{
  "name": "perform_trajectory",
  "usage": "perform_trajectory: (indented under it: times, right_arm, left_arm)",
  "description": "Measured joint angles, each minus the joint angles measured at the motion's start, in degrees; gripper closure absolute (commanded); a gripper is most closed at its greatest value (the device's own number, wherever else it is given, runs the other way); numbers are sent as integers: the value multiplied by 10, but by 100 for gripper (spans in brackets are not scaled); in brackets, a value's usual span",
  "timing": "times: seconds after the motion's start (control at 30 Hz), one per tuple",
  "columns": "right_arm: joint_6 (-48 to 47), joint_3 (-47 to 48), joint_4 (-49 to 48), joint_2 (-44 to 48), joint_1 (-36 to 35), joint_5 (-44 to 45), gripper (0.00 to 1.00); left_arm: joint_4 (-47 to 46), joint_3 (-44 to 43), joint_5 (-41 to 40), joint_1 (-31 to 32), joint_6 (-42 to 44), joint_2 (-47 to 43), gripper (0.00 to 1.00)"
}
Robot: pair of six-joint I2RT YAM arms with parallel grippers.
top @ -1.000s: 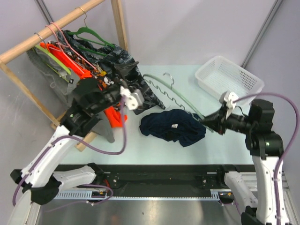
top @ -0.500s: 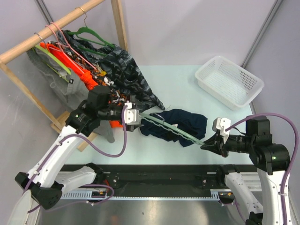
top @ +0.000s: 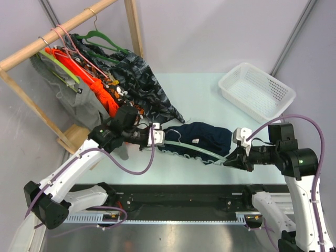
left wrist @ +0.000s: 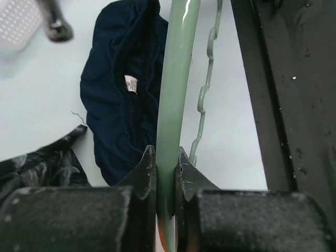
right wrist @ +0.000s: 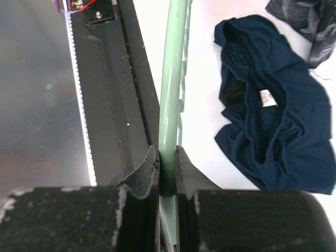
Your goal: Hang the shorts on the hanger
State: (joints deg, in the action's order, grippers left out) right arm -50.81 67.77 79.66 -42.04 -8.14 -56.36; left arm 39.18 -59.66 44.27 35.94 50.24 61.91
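**Both claws clamped on the hanger, shorts loose on the worktop**

The left claw (top: 156, 139) is closed tight on one end of the large, thin, pale mint-green hanger (top: 194, 151). In the left wrist view its two dark fingers (left wrist: 143, 176) press on either side of the smooth green arm, with no gap showing. The right claw (top: 231, 159) is pinched shut on the opposite end in the same way, and the right wrist view shows the green bar squeezed between its pads (right wrist: 147, 176). The hanger stretches between the two claws, slanting from the left arm down toward the right arm along the near side of the pale worktop (top: 199, 100). Its wavy zigzag bottom bar runs beside the smooth arm.

The plain dark navy cloth shorts (top: 203, 135) lie crumpled on the worktop just behind the hanger, the small white label facing up. They are not threaded on it. From above, the hanger crosses their near edge; whether cloth and bar touch cannot be told.

To the left of the shorts, the tail of a black-and-grey patterned garment (top: 142, 86) hangs down near them, next to a bright orange garment (top: 102, 94), both on a wooden rail (top: 79, 21). A white plastic mesh basket (top: 257, 92) sits at the far right corner, well apart from the shorts.
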Motion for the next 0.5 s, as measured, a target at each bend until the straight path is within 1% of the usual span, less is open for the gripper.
perform_trajectory:
  times: [0.07, 0.1, 0.17, 0.2, 0.23, 0.27, 0.37, 0.5]
  right_arm:
    - [4, 0, 1, -11, 0, 1, 69]
    - [12, 0, 2, -19, 0, 1, 45]
    - [38, 0, -2, -36, 0, 5, 23]
    - [52, 0, -12, -45, 0, 10, 15]
    - [72, 0, -29, -55, 0, 16, 3]
    - [91, 1, -48, -64, 0, 22, 1]
    - [131, 3, -93, -86, -9, 34, 2]
    - [185, 29, -149, -133, -84, 59, 5]
  left_arm:
    - [4, 1, -3, 0, -22, -2, 100]
    - [6, 2, -6, -1, -32, -4, 100]
    - [5, 10, -6, 0, -59, -12, 99]
    - [0, 16, -7, 2, -78, -17, 99]
    - [-3, 19, -10, 2, -92, -21, 100]
    - [-8, 20, -16, 4, -109, -24, 100]
    - [-26, 20, -40, 11, -133, -20, 100]
    - [-43, 10, -87, 42, -143, 12, 100]
